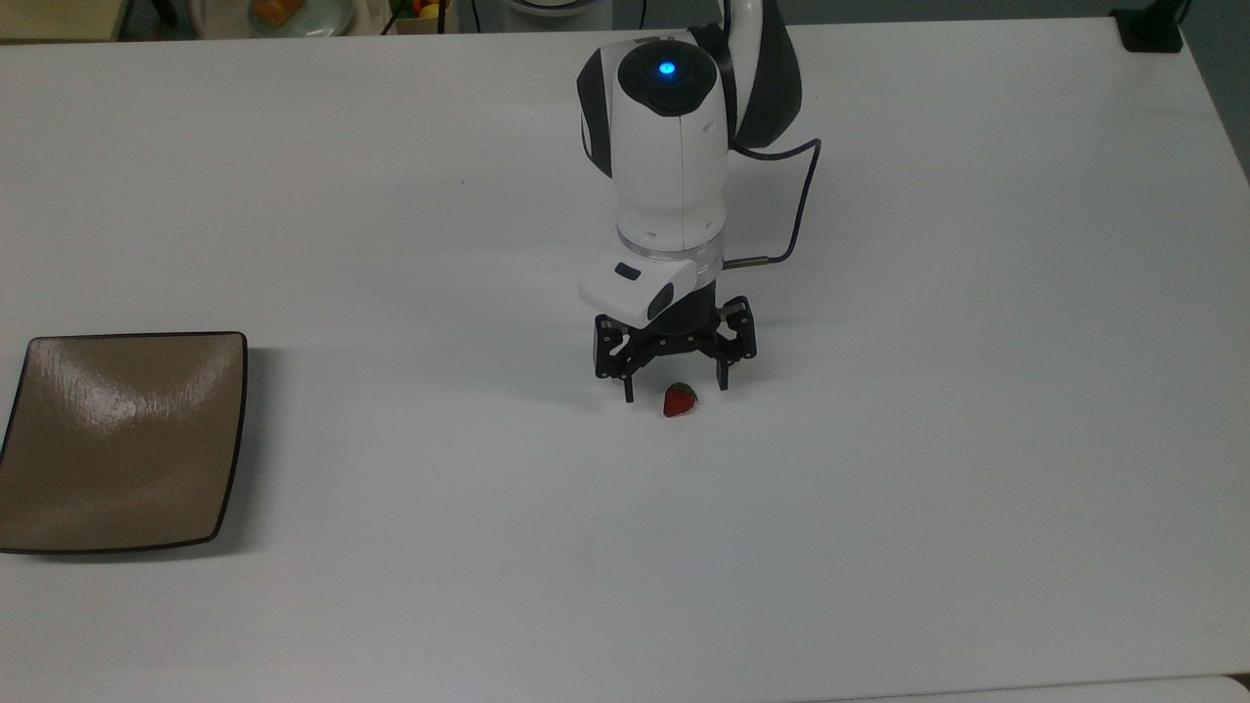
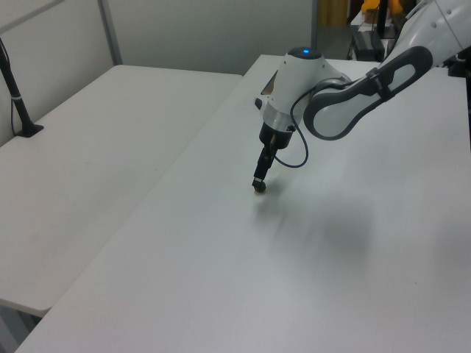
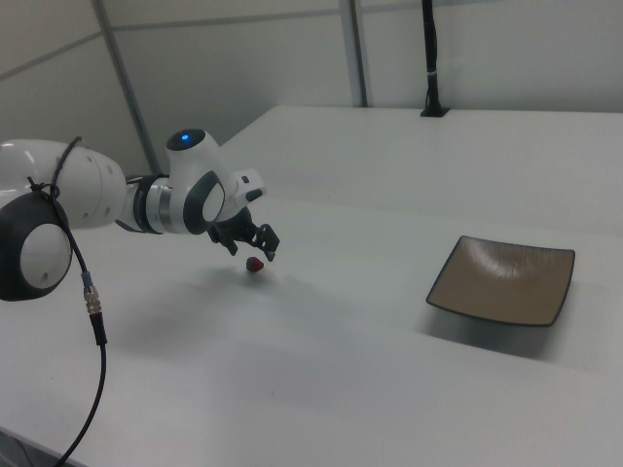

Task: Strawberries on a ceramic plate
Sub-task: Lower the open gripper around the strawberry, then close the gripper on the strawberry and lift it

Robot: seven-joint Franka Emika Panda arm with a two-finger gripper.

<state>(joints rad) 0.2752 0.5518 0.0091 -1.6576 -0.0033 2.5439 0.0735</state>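
Note:
A tiny red strawberry [image 1: 680, 399] with a dark green cap lies on the white table near the middle. My gripper [image 1: 676, 390] is open and low over it, one fingertip on each side of the berry in the top view. In the right view the gripper [image 3: 253, 252] hangs just above the strawberry [image 3: 255, 265]. In the left view the gripper [image 2: 258, 184] largely covers the berry. The square tan-brown ceramic plate [image 1: 117, 439] sits empty at the top view's left edge, far from the berry, and at the right view's right [image 3: 501, 280].
A black cable [image 1: 806, 186] trails from the wrist over the table. A round pale plate with orange food [image 1: 283, 12] sits beyond the far edge, and a black post base [image 1: 1152, 29] stands at the far right corner. A second white table [image 2: 96, 147] adjoins at the left view's left.

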